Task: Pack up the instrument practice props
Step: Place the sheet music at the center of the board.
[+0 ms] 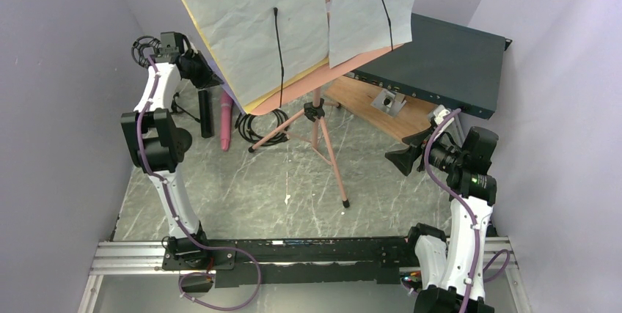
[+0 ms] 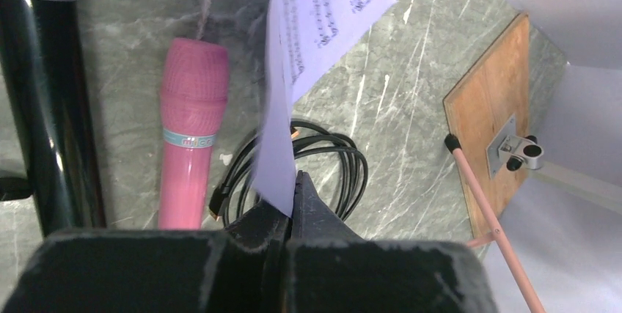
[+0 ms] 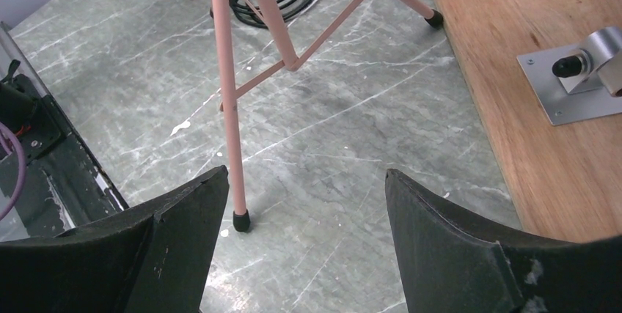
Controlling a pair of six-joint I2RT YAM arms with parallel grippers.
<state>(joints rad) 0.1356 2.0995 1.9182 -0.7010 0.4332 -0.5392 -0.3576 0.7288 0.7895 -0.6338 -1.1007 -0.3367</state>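
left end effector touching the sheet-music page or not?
Touching. Left wrist view: the left end effector is shut on the white sheet-music page, its lower edge pinched between the fingers.

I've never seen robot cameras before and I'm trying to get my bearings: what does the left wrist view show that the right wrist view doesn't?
Only the left wrist view: the left gripper shut on a sheet-music page printed with notes, and a black microphone with a silver grille. Only the right wrist view: the right gripper, open, with the near tripod foot standing on the table just beyond it. Both: the coiled black cable, the wooden board with its metal bracket, and pink tripod legs.
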